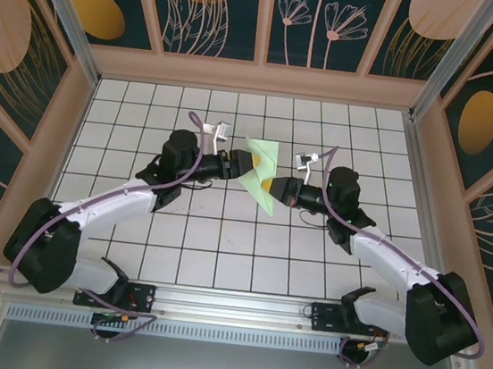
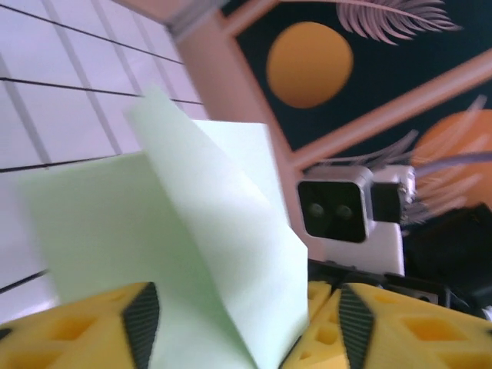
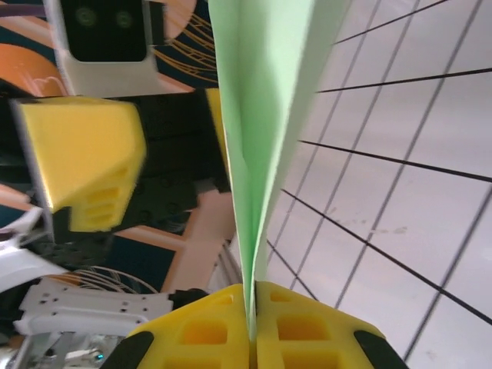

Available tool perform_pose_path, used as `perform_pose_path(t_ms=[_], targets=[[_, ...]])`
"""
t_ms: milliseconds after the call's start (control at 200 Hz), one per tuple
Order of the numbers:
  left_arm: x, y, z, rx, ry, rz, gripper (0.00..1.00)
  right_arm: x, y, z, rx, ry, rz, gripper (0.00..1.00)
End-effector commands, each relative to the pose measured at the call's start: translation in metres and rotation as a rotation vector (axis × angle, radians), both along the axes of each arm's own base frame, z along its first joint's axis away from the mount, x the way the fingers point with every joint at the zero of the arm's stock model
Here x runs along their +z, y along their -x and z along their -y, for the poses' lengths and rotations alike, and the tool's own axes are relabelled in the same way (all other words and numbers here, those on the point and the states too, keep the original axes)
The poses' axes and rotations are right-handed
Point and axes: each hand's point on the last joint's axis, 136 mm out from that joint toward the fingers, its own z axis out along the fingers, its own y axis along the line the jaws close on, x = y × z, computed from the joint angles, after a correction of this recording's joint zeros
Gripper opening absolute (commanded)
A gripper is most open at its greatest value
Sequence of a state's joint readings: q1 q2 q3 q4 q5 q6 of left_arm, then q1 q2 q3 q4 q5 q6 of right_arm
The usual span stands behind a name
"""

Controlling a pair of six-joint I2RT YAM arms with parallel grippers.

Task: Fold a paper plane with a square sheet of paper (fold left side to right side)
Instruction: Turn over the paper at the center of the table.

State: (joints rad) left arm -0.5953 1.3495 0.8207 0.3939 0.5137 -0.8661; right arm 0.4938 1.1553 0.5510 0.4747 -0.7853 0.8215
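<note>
The light is bright and even, with soft shadows on the white table (image 1: 219, 262). Up close, the wrist views are blurry, and the green paper (image 2: 192, 254) has fuzzy edges.

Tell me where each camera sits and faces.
Top external: above and behind the bases, looking down at the table; both arms show.
Left wrist: looks past the open left gripper at the green paper.
Right wrist: looks along the right gripper, shut on the paper.
Shared: both wrist views see the paper, facing each other.
</note>
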Motion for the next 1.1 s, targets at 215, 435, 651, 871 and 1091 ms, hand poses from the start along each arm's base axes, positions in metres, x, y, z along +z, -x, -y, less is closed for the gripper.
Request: perform_pose_path(t_ms=[215,435,651,871,1091], targets=[[0.005,-0.009,-0.118,0.528,-0.371,0.080,0.79,-0.068,-0.034,0.048,-0.312,0.614,0.028,0.08],[0.009,0.007,-0.160,0.698,-0.347,0.095,0.82,-0.114,-0.045,0.078,-0.473,1.290,0.088,0.08],[0.012,0.020,-0.195,0.835,-0.343,0.106,0.86,-0.135,-0.051,0.066,-0.497,1.784,0.257,0.09],[0.012,0.026,-0.202,0.852,-0.350,0.110,0.87,-0.182,-0.046,0.033,-0.357,1.962,0.363,0.10],[0.004,0.023,-0.197,0.826,-0.378,0.101,0.88,-0.209,-0.031,0.016,-0.257,1.944,0.341,0.24]])
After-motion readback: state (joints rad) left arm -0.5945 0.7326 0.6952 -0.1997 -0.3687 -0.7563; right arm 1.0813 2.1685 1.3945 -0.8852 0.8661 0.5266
